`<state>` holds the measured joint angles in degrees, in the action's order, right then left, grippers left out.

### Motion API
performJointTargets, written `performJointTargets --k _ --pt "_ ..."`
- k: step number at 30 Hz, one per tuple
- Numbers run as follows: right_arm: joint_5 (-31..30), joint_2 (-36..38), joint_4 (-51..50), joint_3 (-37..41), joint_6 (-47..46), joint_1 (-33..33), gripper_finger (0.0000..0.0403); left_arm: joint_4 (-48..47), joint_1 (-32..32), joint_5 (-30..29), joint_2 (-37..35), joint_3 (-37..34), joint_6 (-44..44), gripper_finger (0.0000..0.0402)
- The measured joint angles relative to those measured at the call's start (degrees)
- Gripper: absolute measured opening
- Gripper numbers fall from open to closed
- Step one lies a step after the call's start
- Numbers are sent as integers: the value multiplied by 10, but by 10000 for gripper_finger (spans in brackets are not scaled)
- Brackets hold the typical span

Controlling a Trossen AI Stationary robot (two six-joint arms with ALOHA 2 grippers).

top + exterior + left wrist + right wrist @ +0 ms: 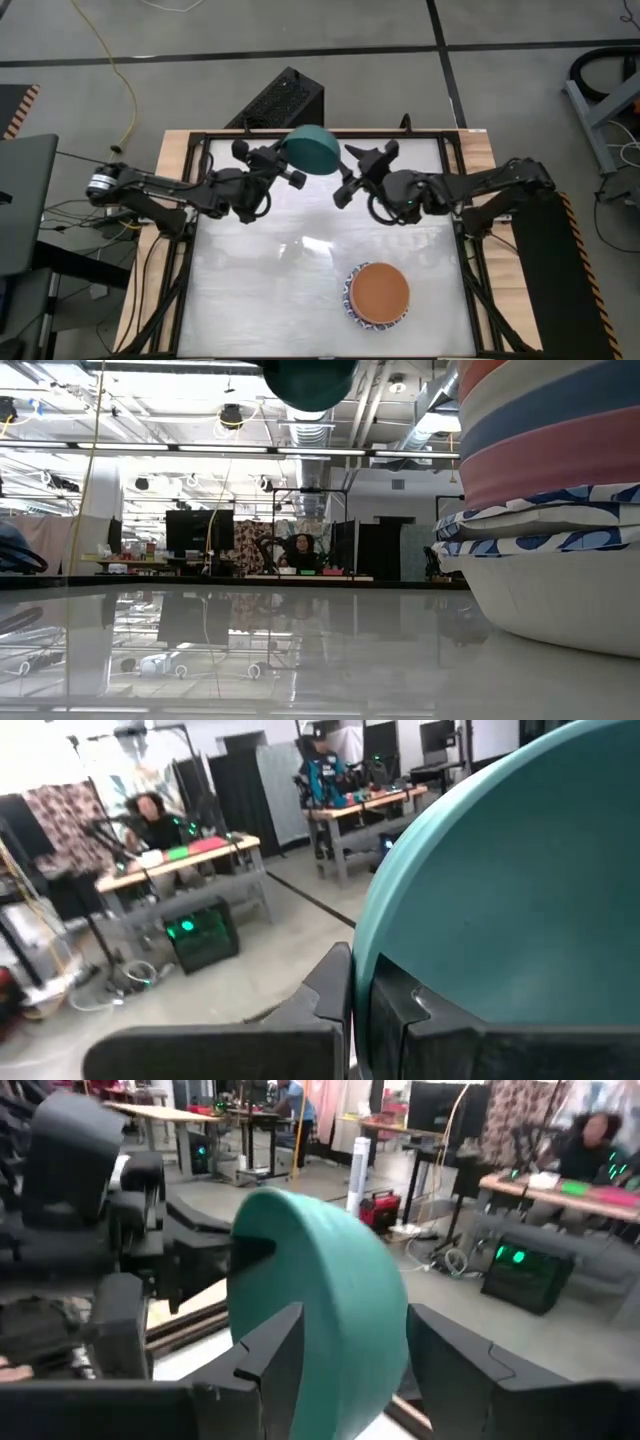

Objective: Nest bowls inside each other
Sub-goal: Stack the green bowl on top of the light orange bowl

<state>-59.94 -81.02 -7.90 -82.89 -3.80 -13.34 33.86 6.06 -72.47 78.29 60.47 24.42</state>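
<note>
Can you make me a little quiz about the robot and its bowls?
1. True or false: the teal bowl rests on the table.
2. Which gripper pinches the teal bowl's rim? A) left gripper B) right gripper C) neither
3. Fill in: the top bowl of the stack is ____.

Key:
1. False. It is held up in the air between the two arms.
2. A. The left gripper is shut on the rim; the right gripper's fingers stand open on either side of the bowl.
3. Orange.
</note>
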Motion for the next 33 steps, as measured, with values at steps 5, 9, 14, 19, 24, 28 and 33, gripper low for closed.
performJointTargets --k 5,9,14,19,24,28,33 --pt "-58 -32 22 0 28 4 196 -4 -12 3 21 34 67 0" --pt "-103 -46 30 0 47 11 196 -5 -12 12 28 48 101 0" --pt "-112 -46 26 0 34 26 191 -5 -12 29 29 48 114 0" --pt "-80 -44 23 0 23 46 130 -3 -11 66 29 48 114 0" --pt "-70 -43 -20 0 -31 62 25 -16 -11 91 27 48 123 3" --pt "-61 -44 -61 0 -92 70 14 -24 -11 129 26 48 126 29" --pt "-19 -44 -78 0 -131 73 6 -46 -12 174 24 49 125 98"
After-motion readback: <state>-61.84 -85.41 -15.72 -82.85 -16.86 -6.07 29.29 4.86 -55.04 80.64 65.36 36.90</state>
